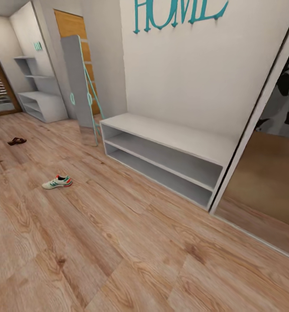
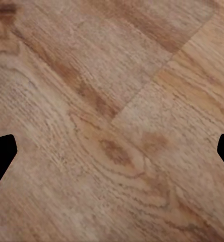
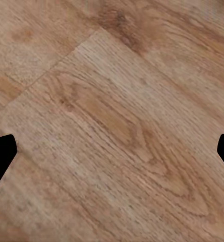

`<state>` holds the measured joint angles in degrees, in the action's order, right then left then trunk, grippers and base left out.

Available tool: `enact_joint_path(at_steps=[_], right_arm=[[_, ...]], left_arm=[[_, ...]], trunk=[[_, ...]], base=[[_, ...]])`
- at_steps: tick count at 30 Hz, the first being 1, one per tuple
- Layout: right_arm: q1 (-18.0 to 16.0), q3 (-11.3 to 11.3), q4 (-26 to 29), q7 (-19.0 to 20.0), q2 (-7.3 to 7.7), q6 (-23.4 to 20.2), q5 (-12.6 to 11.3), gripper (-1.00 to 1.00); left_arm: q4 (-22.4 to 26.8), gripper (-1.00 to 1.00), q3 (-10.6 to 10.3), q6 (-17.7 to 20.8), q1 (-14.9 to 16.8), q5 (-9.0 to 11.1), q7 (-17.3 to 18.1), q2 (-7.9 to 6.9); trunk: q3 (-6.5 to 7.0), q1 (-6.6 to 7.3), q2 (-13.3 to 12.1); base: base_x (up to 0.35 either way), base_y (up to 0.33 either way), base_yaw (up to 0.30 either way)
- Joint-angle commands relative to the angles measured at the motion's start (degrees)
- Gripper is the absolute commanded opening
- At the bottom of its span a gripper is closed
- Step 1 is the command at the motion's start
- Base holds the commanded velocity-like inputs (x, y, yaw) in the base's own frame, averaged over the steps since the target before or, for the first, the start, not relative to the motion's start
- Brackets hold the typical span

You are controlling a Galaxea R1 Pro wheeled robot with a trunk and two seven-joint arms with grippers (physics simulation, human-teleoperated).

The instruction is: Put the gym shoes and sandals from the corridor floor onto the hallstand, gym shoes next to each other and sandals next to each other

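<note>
One gym shoe (image 1: 57,182), cream-white with green stripes and a red-orange heel, lies on the corridor floor (image 1: 118,242) at the left of the head view. Farther back on the left lies one dark brown sandal (image 1: 17,141). The hallstand (image 1: 42,104), pale grey with staggered shelves above a low bench, stands at the far left end of the corridor. In the left wrist view my left gripper (image 2: 112,156) is open, with bare wood planks between its dark fingertips (image 2: 1,156). My right gripper (image 3: 112,156) is open over bare floor too.
A long low white open shelving unit (image 1: 162,151) stands against the wall under teal "HOME" letters (image 1: 179,13). A tall grey panel (image 1: 77,82) leans beside it. A mirrored sliding door (image 1: 266,173) bounds the right side. Wide floor lies between me and the shoes.
</note>
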<state>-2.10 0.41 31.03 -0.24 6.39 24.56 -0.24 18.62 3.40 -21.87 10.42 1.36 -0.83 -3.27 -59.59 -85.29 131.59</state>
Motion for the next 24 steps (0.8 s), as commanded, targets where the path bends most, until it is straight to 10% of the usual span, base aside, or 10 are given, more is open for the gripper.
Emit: enact_joint_path(at_steps=[1, 24], right_arm=[[-0.01, 0.06, 0.00, -0.02, 0.02, 0.16, -0.03, 1.00], [0.00, 0.04, 0.00, -0.02, 0.02, 0.17, -0.03, 1.00]], left_arm=[[-0.07, 1.00, -0.03, -0.19, 0.04, 0.13, -0.05, 0.01], [-0.07, 1.00, 0.03, -0.19, 0.04, 0.13, -0.13, -0.07]], trunk=[[-0.12, -0.01, 0.02], [-1.67, -0.01, 0.02]], base=[[0.237, 0.236, 0.215], [0.239, 0.234, 0.215]])
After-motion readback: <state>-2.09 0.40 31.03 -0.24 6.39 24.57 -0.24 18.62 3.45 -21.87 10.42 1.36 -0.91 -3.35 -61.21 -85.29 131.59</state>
